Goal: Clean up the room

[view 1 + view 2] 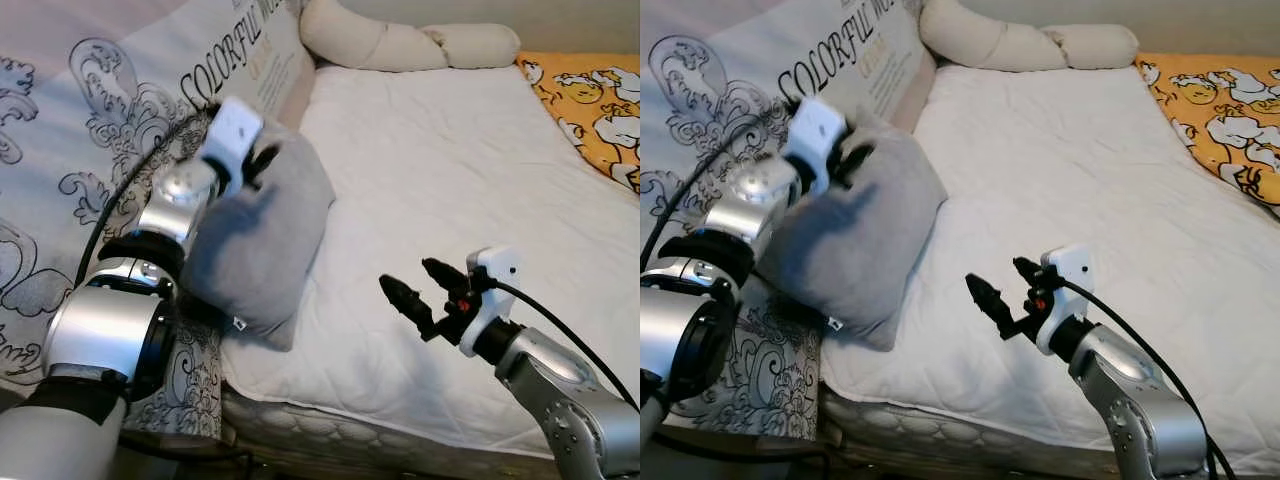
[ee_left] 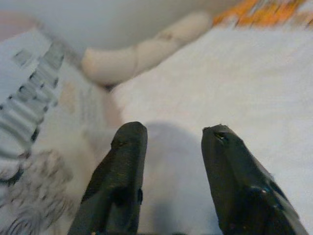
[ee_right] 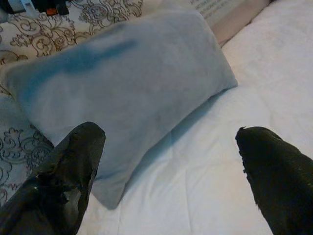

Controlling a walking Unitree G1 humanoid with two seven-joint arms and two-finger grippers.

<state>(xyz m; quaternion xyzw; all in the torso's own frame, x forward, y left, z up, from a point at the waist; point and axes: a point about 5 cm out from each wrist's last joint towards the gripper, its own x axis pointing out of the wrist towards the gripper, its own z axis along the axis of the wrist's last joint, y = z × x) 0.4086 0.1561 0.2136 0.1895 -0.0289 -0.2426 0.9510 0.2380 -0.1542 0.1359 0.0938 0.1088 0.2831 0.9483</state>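
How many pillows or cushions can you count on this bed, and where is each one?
2. A grey pillow lies at the white mattress's left edge, with the left pincer at its top. A long cream bolster lies along the head end. Others may be hidden.

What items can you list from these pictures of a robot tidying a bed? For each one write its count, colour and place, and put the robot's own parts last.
Grey pillow: one, grey, at the left edge of the mattress, leaning against the patterned quilt.
Patterned quilt: one, white with black scrollwork and lettering, along the bed's left side.
Mattress cover: one, white, quilted, across the bed.
Bolster pillow: one, cream, long, at the far end of the bed.
Cartoon blanket: one, orange-yellow with white figures, far right corner.
Left gripper: one, black fingers open, against the grey pillow's top.
Right gripper: one, black fingers open, above the mattress cover, pointing towards the grey pillow.
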